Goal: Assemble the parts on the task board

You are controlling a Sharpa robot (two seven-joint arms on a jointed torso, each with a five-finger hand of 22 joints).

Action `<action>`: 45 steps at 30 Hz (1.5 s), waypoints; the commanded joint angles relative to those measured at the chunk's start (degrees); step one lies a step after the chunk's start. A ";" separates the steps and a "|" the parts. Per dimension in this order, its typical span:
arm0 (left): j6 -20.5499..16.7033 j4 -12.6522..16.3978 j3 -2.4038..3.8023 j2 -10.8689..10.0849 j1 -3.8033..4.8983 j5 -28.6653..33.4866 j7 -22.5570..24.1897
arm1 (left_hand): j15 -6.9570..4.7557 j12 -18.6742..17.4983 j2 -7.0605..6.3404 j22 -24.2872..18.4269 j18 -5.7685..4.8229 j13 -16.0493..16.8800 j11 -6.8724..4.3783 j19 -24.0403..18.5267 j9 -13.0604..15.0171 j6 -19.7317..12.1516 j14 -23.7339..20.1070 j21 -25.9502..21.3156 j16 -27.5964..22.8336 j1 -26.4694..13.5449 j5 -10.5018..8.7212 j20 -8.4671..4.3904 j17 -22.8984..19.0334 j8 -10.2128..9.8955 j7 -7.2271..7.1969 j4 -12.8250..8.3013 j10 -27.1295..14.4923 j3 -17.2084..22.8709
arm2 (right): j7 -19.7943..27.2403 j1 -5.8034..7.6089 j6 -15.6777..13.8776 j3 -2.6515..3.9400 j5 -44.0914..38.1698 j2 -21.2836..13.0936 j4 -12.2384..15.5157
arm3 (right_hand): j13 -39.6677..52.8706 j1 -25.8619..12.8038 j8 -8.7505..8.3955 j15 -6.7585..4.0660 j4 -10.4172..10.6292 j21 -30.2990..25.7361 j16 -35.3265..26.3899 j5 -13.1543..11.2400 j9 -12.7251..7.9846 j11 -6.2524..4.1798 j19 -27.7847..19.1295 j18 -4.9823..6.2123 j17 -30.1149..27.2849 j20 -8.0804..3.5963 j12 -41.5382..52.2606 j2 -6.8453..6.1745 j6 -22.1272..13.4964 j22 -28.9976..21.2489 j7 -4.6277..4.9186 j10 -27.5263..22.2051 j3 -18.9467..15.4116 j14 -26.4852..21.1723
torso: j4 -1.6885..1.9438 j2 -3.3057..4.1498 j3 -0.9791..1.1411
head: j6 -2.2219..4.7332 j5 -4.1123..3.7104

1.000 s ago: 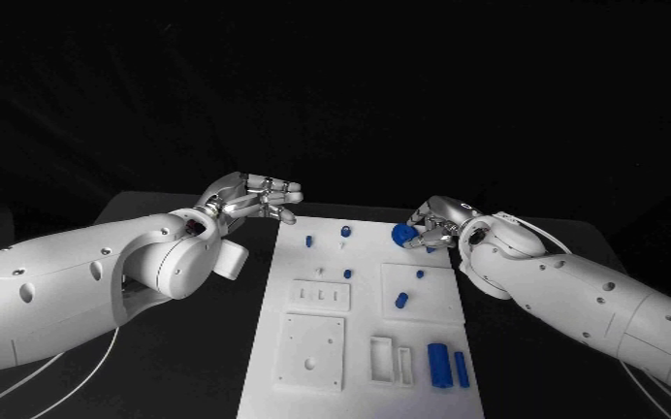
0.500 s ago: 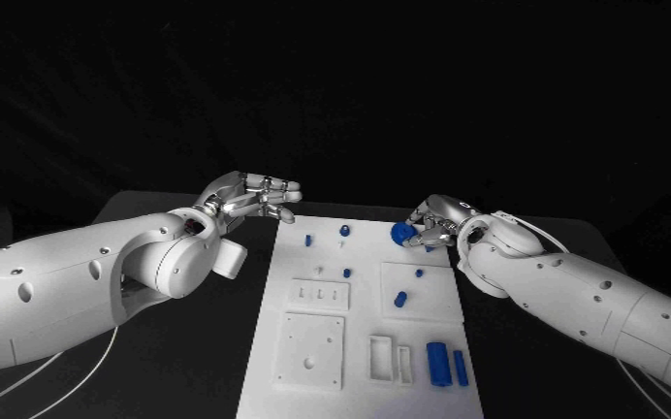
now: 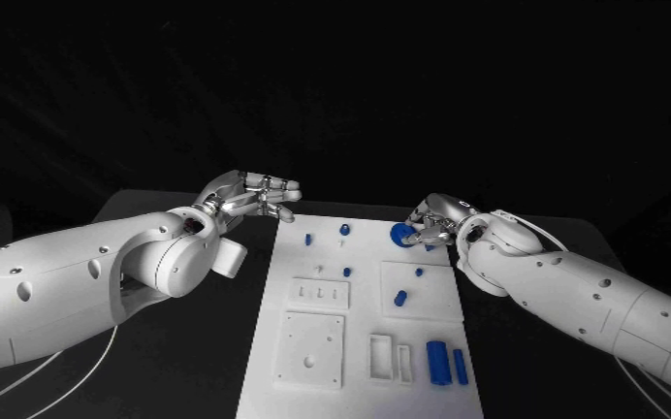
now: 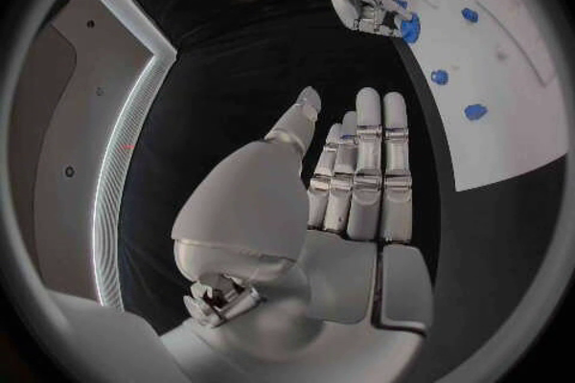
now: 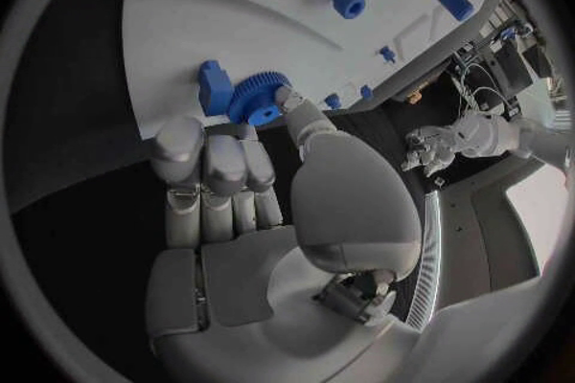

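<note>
The white task board (image 3: pixel 364 341) lies in the middle of the black table. My right hand (image 3: pixel 436 220) is at its far right corner and pinches a blue gear (image 3: pixel 402 235) between thumb and fingers. The right wrist view shows the thumb tip on the gear (image 5: pixel 254 99), with a small blue block (image 5: pixel 214 81) right beside it. My left hand (image 3: pixel 255 194) hovers off the board's far left corner. It holds nothing, and its fingers (image 4: pixel 365 163) lie straight side by side. The right hand (image 4: pixel 365 5) with the gear (image 4: pixel 410 29) is also in the left wrist view.
Small blue pegs (image 3: pixel 345 232) stand near the board's far edge, and another blue part (image 3: pixel 401 299) lies mid-board. Two long blue pieces (image 3: pixel 439 363) lie at the near right. White recessed blocks (image 3: pixel 310 346) fill the near left. Black table flanks the board on both sides.
</note>
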 commanded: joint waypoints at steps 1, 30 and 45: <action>0.89 0.08 0.05 0.00 0.07 -0.08 0.29 | -0.03 -0.16 -0.11 -0.08 0.55 0.09 0.03 0.24 -0.04 -0.28 0.49 0.10 -0.11 -0.15 0.17 -0.05 -0.05 -0.23 0.02 -0.21 -0.57 -0.11 | 0.07 -0.15 2.10 -0.07 0.34 0.06 -0.05 | 0.09 -0.49 0.35 -0.21 0.19 0.22 0.21 0.25 0.05 -0.02 1.43 -0.13 0.04 -0.35 0.18 0.01 0.25 5.98 -0.25 0.38 0.25 0.02 | -0.02 0.02 0.02 | 0.02 0.02; 0.80 -0.53 0.03 0.30 0.06 -0.10 0.26 | -0.02 -0.16 -0.10 -0.05 0.57 0.09 0.06 0.17 -0.05 -0.38 0.49 0.21 -0.12 -0.10 0.17 -0.05 -0.05 -0.23 0.05 -0.27 -0.64 -0.05 | -2.03 -0.32 -5.22 -0.13 -12.79 0.38 3.36 | -0.21 -0.61 0.33 -0.26 -4.67 1.38 0.11 0.00 0.00 -0.19 1.34 -0.45 -0.23 -0.41 -0.30 -1.17 2.43 6.12 -0.66 0.70 8.57 0.11 | 0.03 0.00 0.00 | 0.25 -0.27; 0.57 -0.87 0.03 0.18 0.06 -0.10 0.38 | -0.02 -0.16 -0.10 -0.05 0.57 0.09 0.06 0.17 -0.05 -0.38 0.49 0.21 -0.12 -0.10 0.17 -0.05 -0.05 -0.23 0.05 -0.27 -0.64 -0.05 | -3.86 -0.39 -8.69 -0.12 -13.89 0.13 9.72 | -0.10 -0.86 0.34 -0.47 -2.62 1.62 0.13 -0.70 0.01 -0.35 1.46 -0.60 -0.48 -0.63 -0.28 -1.78 3.13 6.15 -0.95 0.96 8.94 0.09 | -0.07 -0.01 -0.03 | 0.45 0.52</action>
